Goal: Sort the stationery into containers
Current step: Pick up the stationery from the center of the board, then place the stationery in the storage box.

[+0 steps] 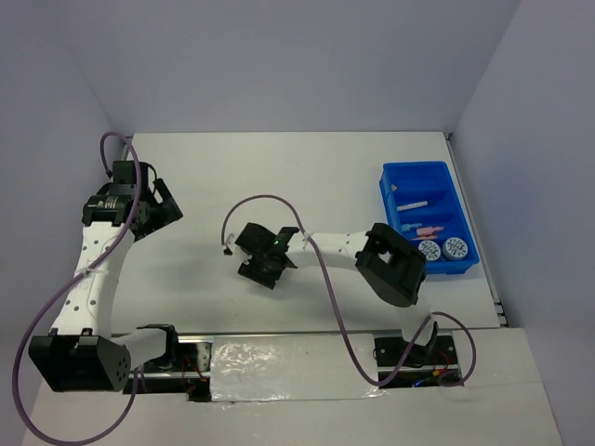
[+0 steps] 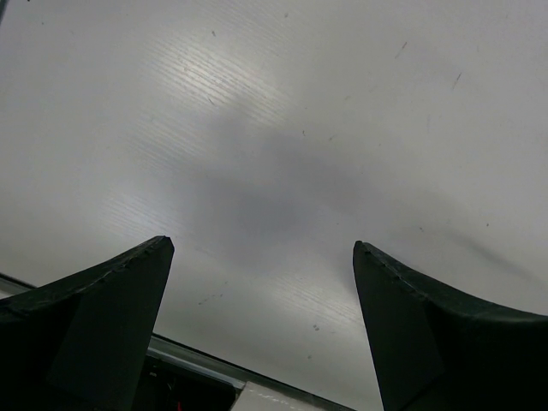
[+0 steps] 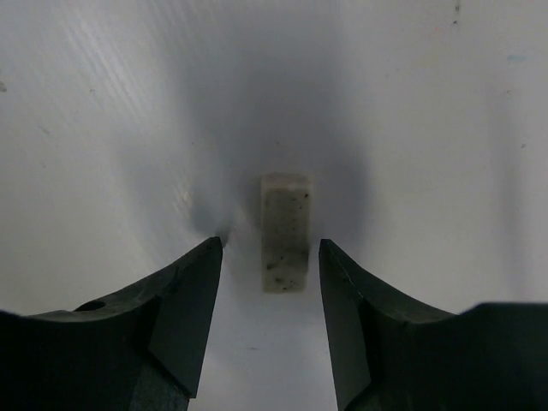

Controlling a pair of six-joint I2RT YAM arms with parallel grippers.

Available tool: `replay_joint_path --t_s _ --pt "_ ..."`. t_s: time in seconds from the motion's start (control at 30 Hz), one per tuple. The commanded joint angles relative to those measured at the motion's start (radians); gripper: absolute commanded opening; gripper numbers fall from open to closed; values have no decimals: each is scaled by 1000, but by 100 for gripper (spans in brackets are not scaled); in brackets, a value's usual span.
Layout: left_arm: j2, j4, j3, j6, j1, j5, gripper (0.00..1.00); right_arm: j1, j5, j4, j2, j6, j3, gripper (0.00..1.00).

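Observation:
A tan eraser block [image 3: 285, 233] lies on the white table, lengthwise between the tips of my open right gripper [image 3: 271, 247], with a gap to each finger. In the top view my right gripper [image 1: 263, 260] reaches over mid-table and hides the eraser. The bright blue tray [image 1: 389, 189] stands at the right edge. It holds two patterned discs [image 1: 441, 249], pink and orange sticks [image 1: 426, 230] and a blue-white marker pen [image 1: 412, 204]. My left gripper [image 1: 160, 209] is open and empty at the far left; its wrist view [image 2: 263, 247] shows only bare table.
White walls enclose the table on the left, back and right. The arm bases and a metal rail [image 1: 279, 358] run along the near edge. Purple cables [image 1: 325, 279] loop over the table near my right arm.

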Motion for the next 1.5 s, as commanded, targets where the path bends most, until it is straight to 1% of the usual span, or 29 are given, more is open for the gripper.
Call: replay_joint_path --t_s 0.0,0.07,0.1,0.13,0.17,0.23,0.33,0.37,0.4,0.43,0.47,0.5,0.53,0.57,0.6,0.63,0.67,0.7,0.73,0.83,0.93,1.03,1.13,1.17,1.23,1.27,1.33,1.37,1.47 --pt "-40 37 -4 38 10 37 99 4 52 29 41 24 28 56" --pt "-43 42 -7 48 18 43 99 10 98 44 59 47 23 49" --pt "-44 43 -12 52 19 48 99 9 121 49 64 55 22 38" --pt "-44 47 -13 58 22 60 99 9 136 61 65 73 23 22" --pt "-44 50 -15 62 24 66 99 1 162 72 46 84 14 17" --pt "-40 51 -16 71 24 77 99 -26 147 113 -2 134 5 12" --pt "-37 63 -24 87 25 106 99 -187 37 129 -118 271 26 9" --pt "-37 76 -30 94 25 127 99 -250 -59 135 -184 358 37 9" --pt "-37 86 -35 101 25 152 99 -390 -98 154 -218 406 42 8" --pt "-38 99 -41 105 25 187 99 -461 -123 161 -246 452 48 9" --pt "-38 115 -61 120 25 281 99 -532 -93 158 -291 555 68 9" --pt "-38 149 -75 125 25 326 99 -671 -45 102 -303 619 89 11" --pt "-38 161 -88 127 22 359 99 -737 15 43 -301 680 152 12" --pt "-38 169 -113 121 21 374 99 -797 178 -120 -287 830 190 13" --pt "-32 168 -124 119 21 367 99 -860 208 -150 -274 878 218 13" --pt "-31 166 -133 121 19 358 99 -976 222 -173 -248 912 238 14" --pt "-29 163 -148 125 19 338 99 -1028 199 -177 -237 976 240 14" --pt "-23 162 -154 130 18 333 99 -1128 164 -168 -208 1000 235 15" --pt "-23 163 -165 134 18 334 99 -1166 132 -163 -192 1021 240 15" --pt "-27 165 -184 153 16 327 99 -1246 57 -155 -133 1066 273 15" --pt "-30 169 -199 160 16 315 99 -1281 14 -134 -99 1077 284 17" --pt "-30 163 -205 174 16 272 99 -1296 3 -120 -82 1089 272 19" --pt "-30 162 -216 185 16 253 100 -1301 -17 -95 -67 1095 263 25" --pt "-32 166 -219 185 15 250 99 -1303 -23 -94 -60 1096 264 31" --pt "-31 166 -231 185 16 245 99 -1303 -25 -95 -37 1095 277 39" --pt "-27 165 -233 185 15 244 99 -1304 -28 -95 -33 1095 280 49" --pt "-24 165 -233 185 16 210 99 -1304 -32 -92 -22 1089 290 57" --pt "-23 165 -230 187 16 209 99 -1304 -31 -92 -19 1089 295 66" --pt "-9 162 -219 191 15 186 99 -1304 -29 -97 -13 1074 313 72"
